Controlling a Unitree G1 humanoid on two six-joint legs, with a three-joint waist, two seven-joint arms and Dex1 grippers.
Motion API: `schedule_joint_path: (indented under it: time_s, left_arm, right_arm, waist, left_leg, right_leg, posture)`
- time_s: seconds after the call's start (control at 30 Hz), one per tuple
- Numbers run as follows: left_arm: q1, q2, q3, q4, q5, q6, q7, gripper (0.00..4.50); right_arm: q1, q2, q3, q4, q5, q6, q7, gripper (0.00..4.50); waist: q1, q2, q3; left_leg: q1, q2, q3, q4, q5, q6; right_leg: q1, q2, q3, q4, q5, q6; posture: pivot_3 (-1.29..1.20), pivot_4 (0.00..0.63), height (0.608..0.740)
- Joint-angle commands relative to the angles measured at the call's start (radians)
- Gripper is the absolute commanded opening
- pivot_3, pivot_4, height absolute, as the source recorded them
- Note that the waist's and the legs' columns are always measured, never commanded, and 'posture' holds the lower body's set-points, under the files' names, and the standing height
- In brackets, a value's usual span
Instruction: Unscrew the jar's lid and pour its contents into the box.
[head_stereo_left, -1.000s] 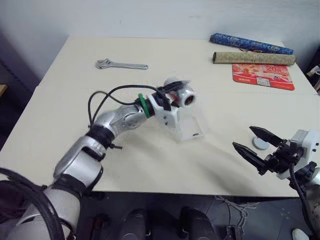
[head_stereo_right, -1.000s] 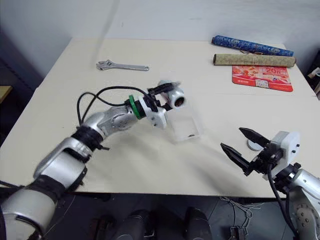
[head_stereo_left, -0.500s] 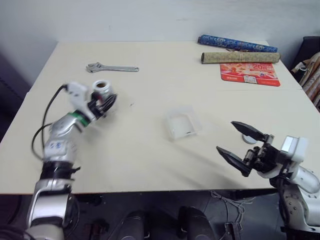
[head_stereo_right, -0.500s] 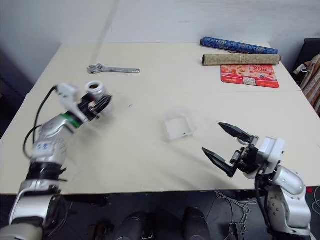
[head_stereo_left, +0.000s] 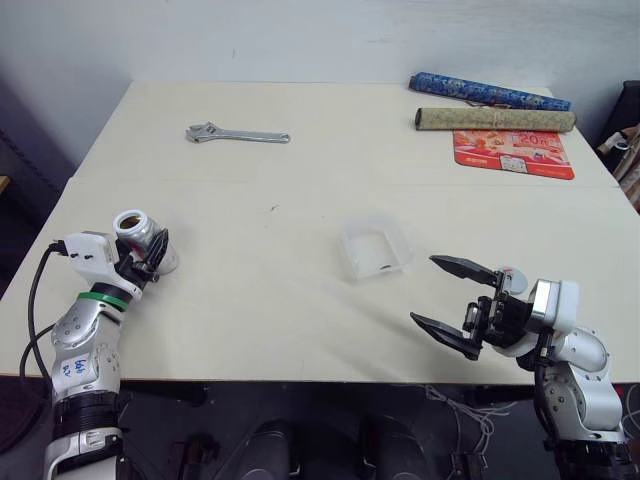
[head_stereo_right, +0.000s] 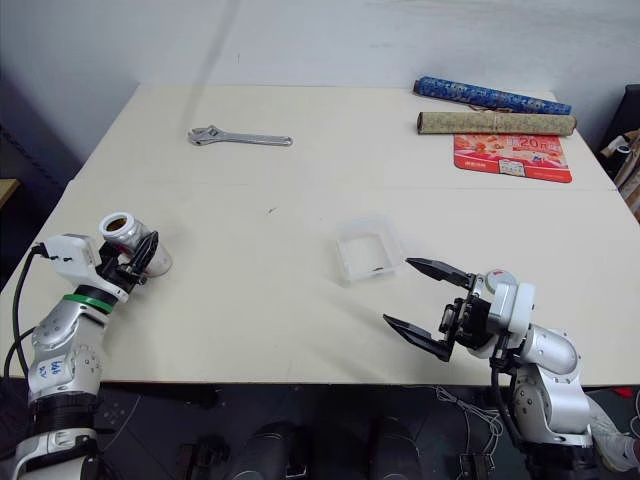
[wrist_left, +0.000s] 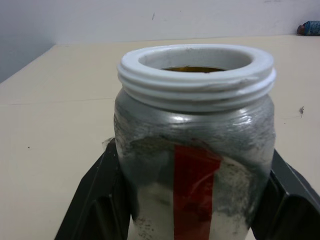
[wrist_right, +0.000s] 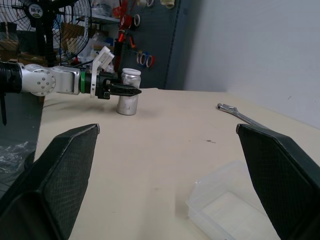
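The flat, smooth cream worktop (head_stereo_left: 300, 190) carries the square clear plastic box (head_stereo_left: 375, 247) in the middle and, far left, the round shiny jar (head_stereo_left: 140, 237) standing lidless between the loosened left gripper (head_stereo_left: 152, 262), while the right gripper (head_stereo_left: 452, 302) gapes empty.

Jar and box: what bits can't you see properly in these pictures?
- The jar, its bottom: in the left wrist view, cut off by the picture's lower edge.
- How full the jar is: in the left wrist view, its white rim hides all but a brownish strip inside.
- The contents in the box: in the head views, just a tiny dark speck, too small to count.
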Motion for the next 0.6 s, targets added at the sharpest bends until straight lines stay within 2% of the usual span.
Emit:
schedule_joint_path:
  time_s: [0.03, 0.1, 0.37, 0.6]
  left_arm:
    - [0.056, -0.017, 0.036, -0.084, -0.025, 0.031, 0.022, 3.87]
    - [0.086, -0.015, 0.049, -0.111, -0.028, 0.044, 0.03, 4.48]
    - [0.258, 0.002, 0.099, -0.241, -0.049, 0.137, 0.009, 4.48]
    - [0.416, 0.057, 0.13, -0.349, -0.049, 0.152, -0.094, 4.48]
  right_arm:
    - [0.002, -0.027, -0.039, -0.026, 0.036, 0.013, -0.013, 4.5]
    - [0.026, -0.045, -0.057, -0.047, 0.046, 0.028, -0.022, 4.5]
    - [0.23, -0.082, -0.19, -0.121, 0.06, 0.049, -0.093, 4.5]
    - [0.301, -0.11, -0.254, -0.139, 0.048, 0.046, -0.115, 4.5]
  waist:
    - [-0.005, 0.0, 0.0]
    - [-0.007, 0.0, 0.0]
    - [0.002, 0.0, 0.0]
    - [0.002, 0.0, 0.0]
  left_leg:
    - [0.0, 0.0, 0.0, 0.0, 0.0, 0.0]
    - [0.0, 0.0, 0.0, -0.001, 0.0, 0.0]
    - [0.0, 0.001, 0.0, -0.002, -0.005, -0.005]
    - [0.0, 0.004, 0.001, -0.003, -0.007, -0.007]
  right_leg:
    - [0.0, 0.0, 0.0, 0.0, 0.0, 0.0]
    - [0.0, -0.001, 0.0, 0.0, 0.0, 0.0]
    - [0.0, -0.003, 0.0, -0.003, 0.0, 0.0]
    - [-0.001, -0.003, 0.005, -0.01, -0.001, -0.001]
  posture:
    - [0.0, 0.15, 0.74]
    - [0.0, 0.15, 0.74]
    - [0.0, 0.15, 0.74]
    - [0.0, 0.15, 0.74]
